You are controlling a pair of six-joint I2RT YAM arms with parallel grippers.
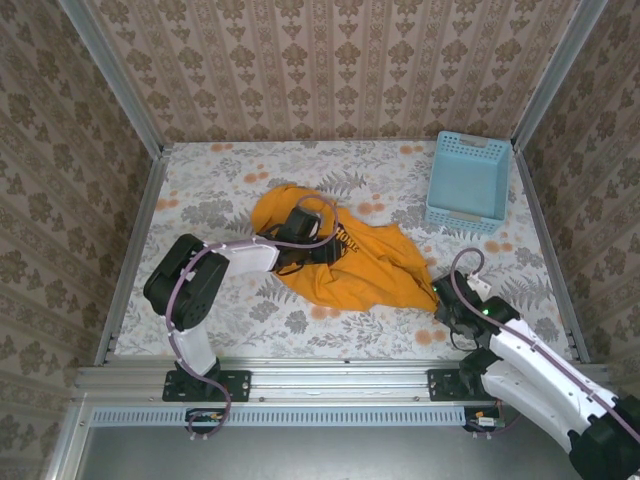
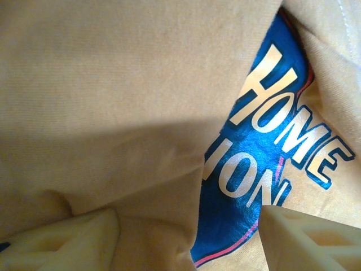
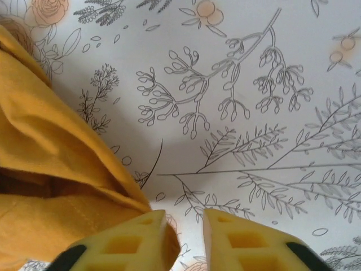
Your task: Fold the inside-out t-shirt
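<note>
Right tool sits at the t-shirt, at its near-right tip. It stretches diagonally across the worktop, under the left tool.

Left wrist: fingers spread over print.

Right wrist: narrowly parted, hem leftward.

A light blue plastic basket with latticed walls stands open side up at the table's far right corner, close to the right wall. The table is covered in a white cloth printed with grey ferns and orange blossoms. Brown patterned wallpaper rises behind the table and along both its sides. A grey metal rail runs along the table's near edge.
</note>
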